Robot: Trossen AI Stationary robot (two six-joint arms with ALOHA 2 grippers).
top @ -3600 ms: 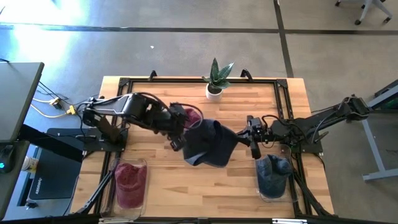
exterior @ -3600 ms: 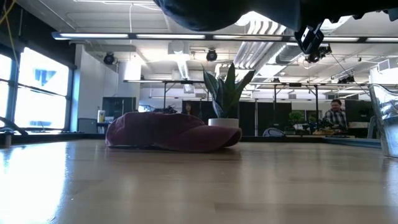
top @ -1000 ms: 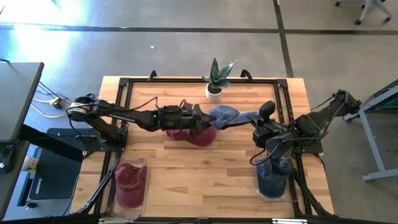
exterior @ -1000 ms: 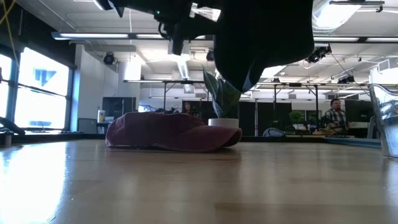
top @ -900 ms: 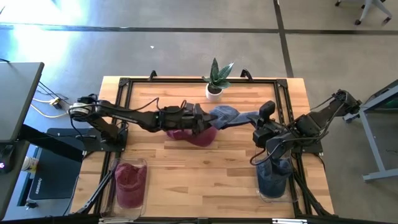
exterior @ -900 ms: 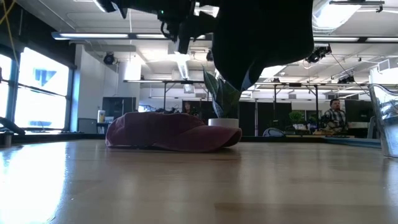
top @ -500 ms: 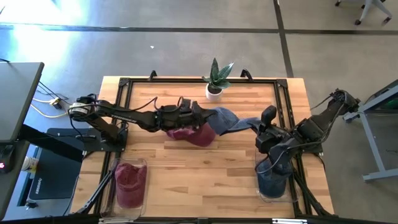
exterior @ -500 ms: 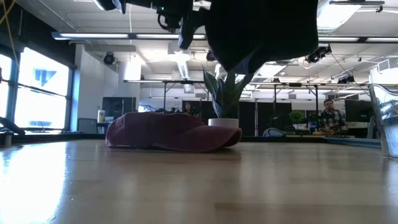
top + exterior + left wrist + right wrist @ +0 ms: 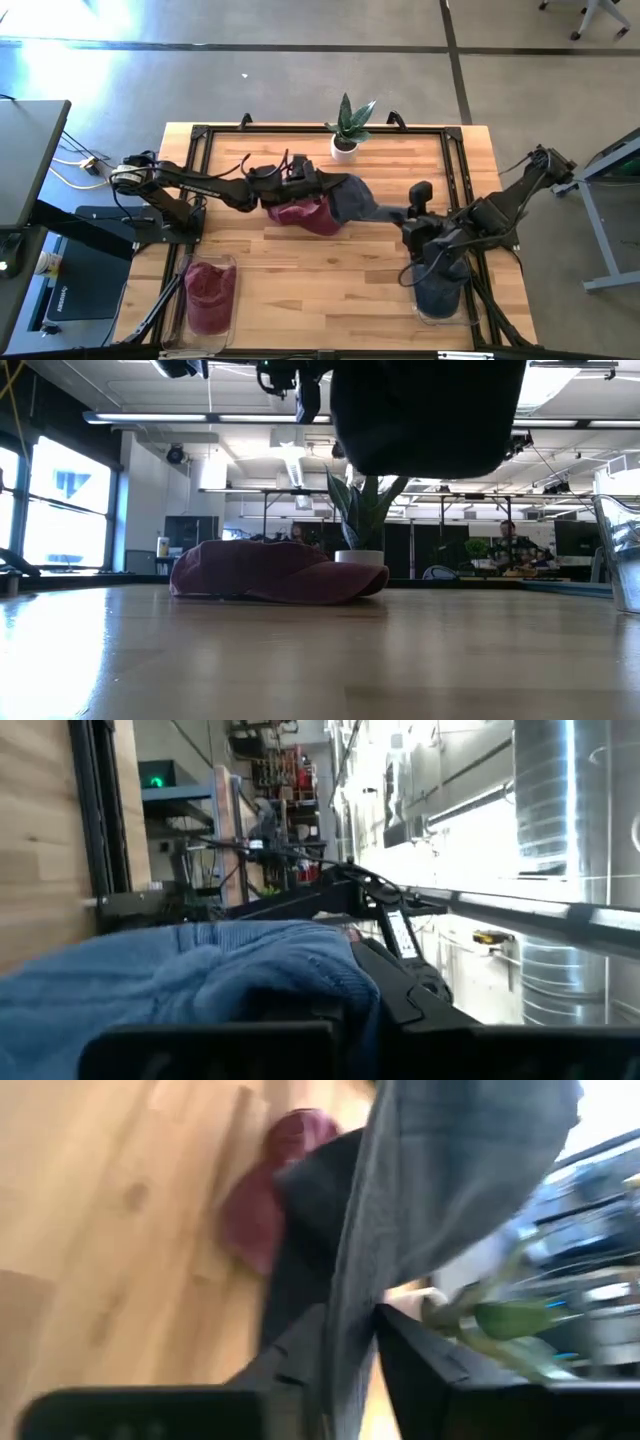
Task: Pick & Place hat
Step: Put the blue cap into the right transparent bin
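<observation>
A blue hat (image 9: 358,197) hangs in the air between my two grippers, above the middle of the table. It shows as a dark mass at the top of the low view (image 9: 428,415). My left gripper (image 9: 325,186) is shut on the hat's left end. My right gripper (image 9: 408,213) is opening on its right end. A maroon hat (image 9: 305,215) lies flat on the table under my left gripper, and also shows in the low view (image 9: 270,572). My left gripper holds the blue hat's left end (image 9: 290,985), coming level from the table's left. The fingers are buried in bunched cloth, so the layers cannot be told. The hat is clear of the table. My right gripper has a fold of the blue hat's right end (image 9: 350,1330) between its two fingers (image 9: 420,1365), coming from the table's right. The cloth runs from the fingers toward my left gripper, clear of the table.
A clear container with maroon hats (image 9: 208,290) stands near the front left. A clear container with blue hats (image 9: 440,285) stands at the front right, below my right arm. A potted plant (image 9: 345,130) stands at the far edge. People show in the room beyond.
My right gripper has gone slightly up and to the right, and is now opening on the blue hat. My left gripper has moved toward the right and the table's far edge. The hat stays lifted clear between them, and in the low view it has become narrower and lower.
</observation>
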